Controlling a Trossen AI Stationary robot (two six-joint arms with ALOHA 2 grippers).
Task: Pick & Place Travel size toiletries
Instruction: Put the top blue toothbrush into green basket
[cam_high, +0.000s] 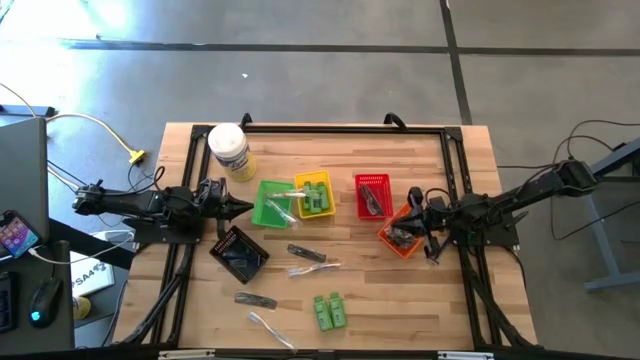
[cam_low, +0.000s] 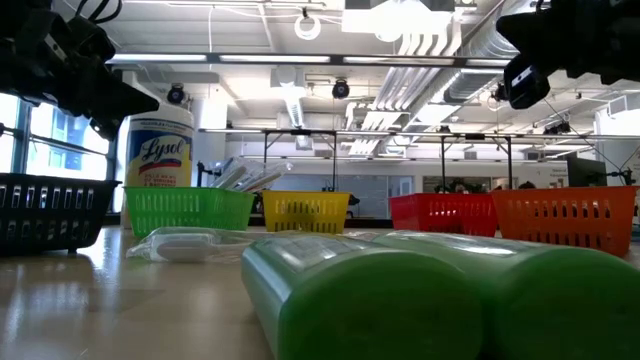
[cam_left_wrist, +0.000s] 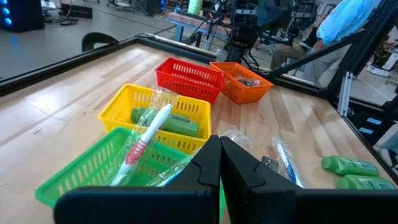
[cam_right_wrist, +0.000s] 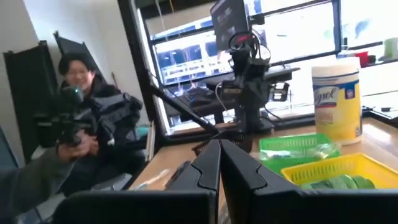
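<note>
My left gripper (cam_high: 245, 207) (cam_left_wrist: 220, 147) is shut and empty, hovering at the green basket's (cam_high: 272, 203) left edge. A clear-wrapped stick (cam_left_wrist: 148, 132) lies slanted across the green basket (cam_left_wrist: 93, 171) and the yellow basket (cam_left_wrist: 155, 102), which holds green tubes (cam_left_wrist: 177, 123). My right gripper (cam_high: 412, 215) (cam_right_wrist: 220, 149) is shut and empty above the orange basket (cam_high: 400, 237). On the bare table lie two green bottles (cam_high: 330, 310), a black razor stick (cam_high: 305, 253), clear-wrapped sticks (cam_high: 313, 268) and a dark stick (cam_high: 255, 299).
A white jar with a yellow label (cam_high: 229, 150) stands at the far left. The red basket (cam_high: 372, 194) sits between the yellow and orange ones, and a black basket (cam_high: 238, 253) lies nearer the front. A black frame (cam_high: 340, 128) rims the table. A person (cam_right_wrist: 81, 93) is beyond the table.
</note>
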